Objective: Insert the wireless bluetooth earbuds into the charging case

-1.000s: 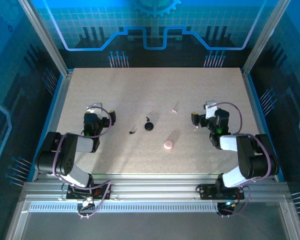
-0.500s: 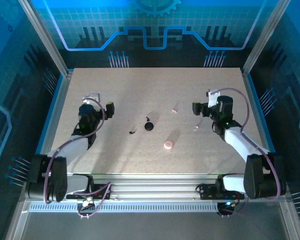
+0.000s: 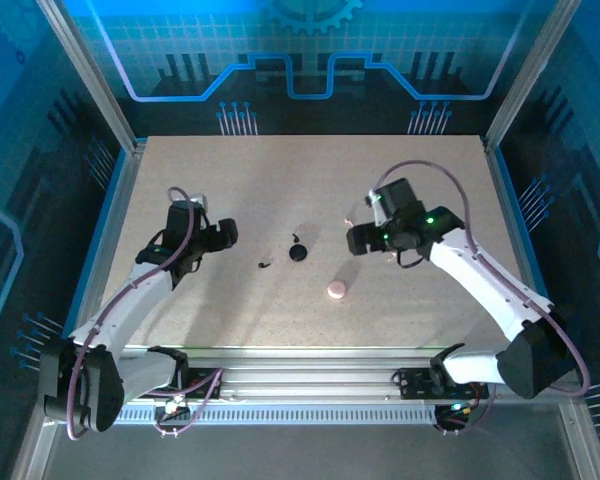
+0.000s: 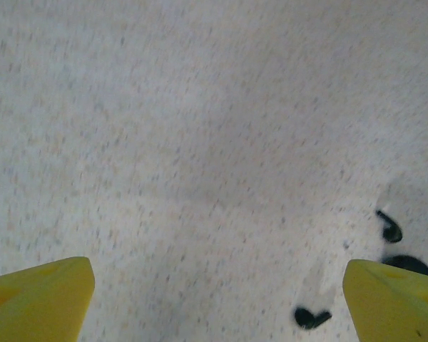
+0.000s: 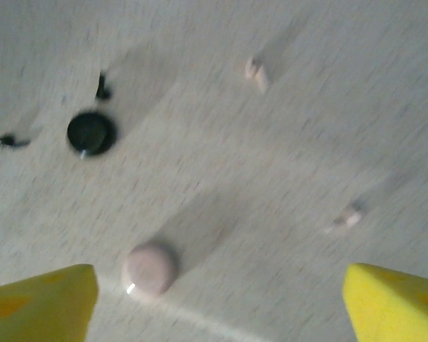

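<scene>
A round black charging case [image 3: 298, 253] lies mid-table with two black earbuds [image 3: 265, 266] [image 3: 296, 238] beside it. A pale pink case [image 3: 337, 290] sits nearer the front. My left gripper [image 3: 223, 234] hovers left of the black pieces, open, nothing between its yellow fingers [image 4: 36, 299]; ahead of it lie a black earbud [image 4: 310, 318], a second one [image 4: 391, 229] and the black case [image 4: 408, 265]. My right gripper [image 3: 356, 238] hangs open above the table near the pink case [image 5: 150, 268], with two pink earbuds [image 5: 256, 74] [image 5: 349, 216] lying apart on the table.
The speckled tabletop [image 3: 280, 170] is fenced by blue side rails [image 3: 112, 215] and a metal frame along the near edge [image 3: 300, 375]. Both arm bases stand at that near edge.
Both arms have reached out from their folded poses. The right gripper swung left toward the pink pieces, and the left gripper moved slightly right toward the black ones. Nothing on the table has moved.
</scene>
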You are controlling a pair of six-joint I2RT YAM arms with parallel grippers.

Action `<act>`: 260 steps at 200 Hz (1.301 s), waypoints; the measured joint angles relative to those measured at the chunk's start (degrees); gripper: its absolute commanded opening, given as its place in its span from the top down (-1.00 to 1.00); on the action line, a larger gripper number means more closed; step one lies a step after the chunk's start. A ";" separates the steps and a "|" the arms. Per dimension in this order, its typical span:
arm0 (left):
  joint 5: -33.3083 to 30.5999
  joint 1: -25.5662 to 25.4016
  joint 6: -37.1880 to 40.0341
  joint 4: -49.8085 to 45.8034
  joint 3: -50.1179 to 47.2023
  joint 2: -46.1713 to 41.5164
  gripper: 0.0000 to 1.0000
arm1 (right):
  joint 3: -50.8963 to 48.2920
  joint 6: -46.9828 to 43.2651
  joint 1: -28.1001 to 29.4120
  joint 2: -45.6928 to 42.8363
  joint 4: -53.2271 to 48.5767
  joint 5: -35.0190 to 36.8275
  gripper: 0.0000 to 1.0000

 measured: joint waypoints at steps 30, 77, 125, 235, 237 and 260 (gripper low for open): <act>-1.22 0.00 -2.38 -3.63 -1.49 -0.68 -0.84 | -1.25 10.62 8.11 3.39 -5.40 -2.34 -0.57; -1.97 0.00 -2.99 -6.21 -1.60 -0.66 -0.86 | -1.66 21.84 14.05 11.98 -6.25 -3.32 -0.46; -1.57 0.00 -3.06 -6.51 -1.60 -0.63 -0.88 | -0.04 24.24 14.08 22.34 -5.14 -4.20 -0.44; 0.48 -0.11 -2.89 -7.76 -1.60 -3.17 -0.90 | 6.01 23.12 14.45 32.76 -3.56 -2.89 -0.23; 0.48 -0.11 -2.89 -7.78 -1.60 -3.17 -0.90 | 6.01 23.12 14.45 32.81 -3.52 -2.86 -0.23; 0.85 -0.11 -2.89 -7.78 -1.60 -3.17 -0.90 | 6.03 23.10 14.45 33.40 -2.97 -2.32 -0.23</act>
